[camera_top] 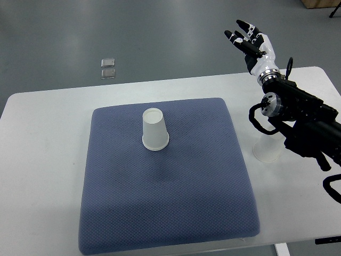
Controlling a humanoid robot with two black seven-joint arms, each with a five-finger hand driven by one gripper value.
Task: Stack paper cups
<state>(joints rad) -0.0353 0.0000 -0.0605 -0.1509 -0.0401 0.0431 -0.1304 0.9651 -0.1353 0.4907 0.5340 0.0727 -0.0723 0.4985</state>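
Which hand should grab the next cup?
The right hand: it is the only one in view, fingers open, and a cup stands under its arm, beside the pad.

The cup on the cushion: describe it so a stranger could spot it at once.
A blue cushion covers the middle of the white table. On its upper middle stands a white paper cup, upside down. The other cup stands off the cushion, partly hidden under the robot arm.

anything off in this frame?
Nothing spilled or damaged. One paper cup stands upside down on the blue mat; a second cup sits off the mat, mostly hidden under the right arm. Right hand is raised, holding nothing.
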